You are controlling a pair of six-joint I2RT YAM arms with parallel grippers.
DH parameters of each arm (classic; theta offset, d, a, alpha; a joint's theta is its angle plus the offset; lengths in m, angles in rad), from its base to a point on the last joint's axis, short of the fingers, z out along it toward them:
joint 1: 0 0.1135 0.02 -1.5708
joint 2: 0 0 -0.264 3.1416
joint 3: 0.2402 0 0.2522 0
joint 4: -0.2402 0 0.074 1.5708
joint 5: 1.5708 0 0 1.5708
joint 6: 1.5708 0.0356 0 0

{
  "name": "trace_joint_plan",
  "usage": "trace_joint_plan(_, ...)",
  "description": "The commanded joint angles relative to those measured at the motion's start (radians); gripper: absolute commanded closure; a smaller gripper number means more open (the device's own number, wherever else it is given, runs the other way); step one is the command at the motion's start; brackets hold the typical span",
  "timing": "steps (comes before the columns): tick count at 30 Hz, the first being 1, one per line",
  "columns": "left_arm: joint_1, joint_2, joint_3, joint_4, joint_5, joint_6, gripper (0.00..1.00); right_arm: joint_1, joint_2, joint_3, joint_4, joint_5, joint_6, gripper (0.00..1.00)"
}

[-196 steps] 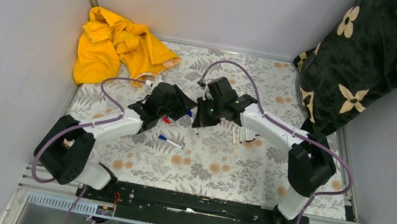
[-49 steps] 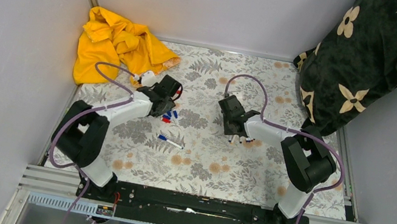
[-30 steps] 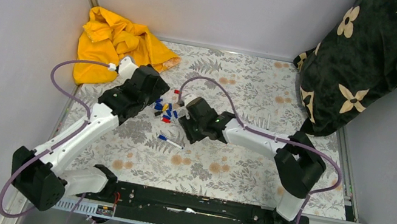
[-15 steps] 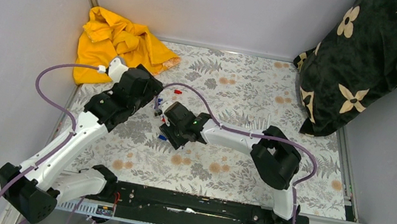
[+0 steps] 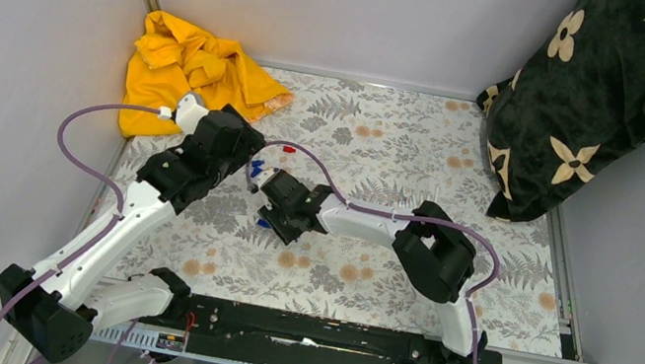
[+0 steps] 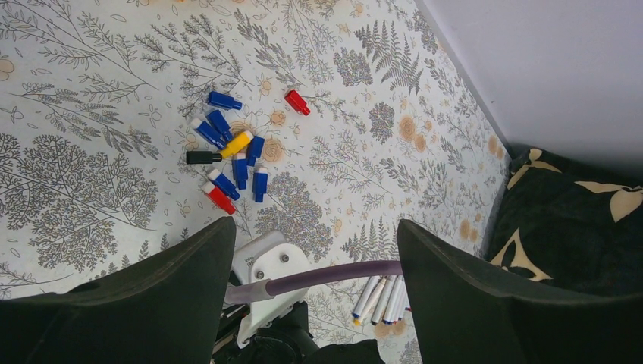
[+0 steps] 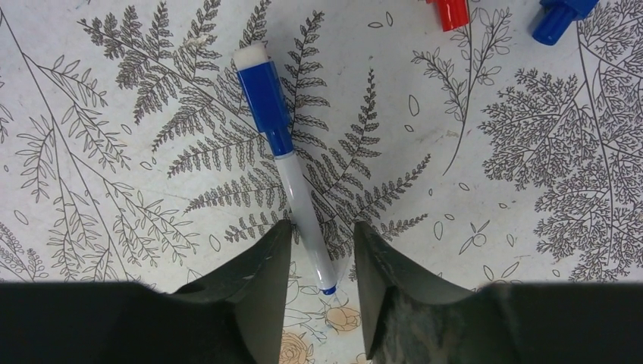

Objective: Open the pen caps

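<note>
**A:** Right arm status?

**B:** I've got the right gripper (image 7: pixel 321 241) low over the only capped pen (image 7: pixel 297 186) I can see. The jaws are apart and straddle the white barrel near its tail, with a sliver of gap each side. Nothing is clamped yet.

**A:** Why the tail end?

**B:** My guess is it leaves the blue cap (image 7: pixel 264 95) exposed so the other arm can pull it. The pen lies flat on the floral mat (image 7: pixel 493 189), near the pile but touching nothing.

**A:** Left?

**B:** The left gripper (image 6: pixel 315 227) is spread wide and empty. It hangs above the loose caps (image 6: pixel 227 163), which are clustered together: mostly blue, some red, one black, one yellow. I read that as the drop spot. The bare pens (image 6: pixel 383 299) are bunched well apart from it, so caps and barrels don't mix.

**A:** Risk?

**B:** The barrel is round, so an off-centre squeeze could roll it. I want it centred between the fingers before I close.
</note>
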Motion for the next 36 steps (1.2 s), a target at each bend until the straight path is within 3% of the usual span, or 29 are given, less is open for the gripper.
trace_joint_plan(1, 0.008, -0.005, 0.014, 0.0, -0.053, -0.012, 0.15, 0.009, 0.017, 0.025, -0.015, 0.02, -0.016, 0.62)
trace_joint_plan(11, 0.04, -0.007, 0.004, 0.001, -0.047, -0.028, 0.13, 0.008, -0.02, -0.024, -0.01, 0.013, -0.015, 0.91)
trace_joint_plan(20, 0.059, 0.002, -0.057, 0.04, -0.011, -0.068, 0.12, -0.012, -0.184, -0.137, 0.034, -0.016, 0.025, 0.98)
trace_joint_plan(36, 0.062, 0.142, -0.227, 0.392, 0.333, -0.123, 0.13, -0.18, -0.431, -0.272, 0.116, -0.169, 0.143, 1.0)
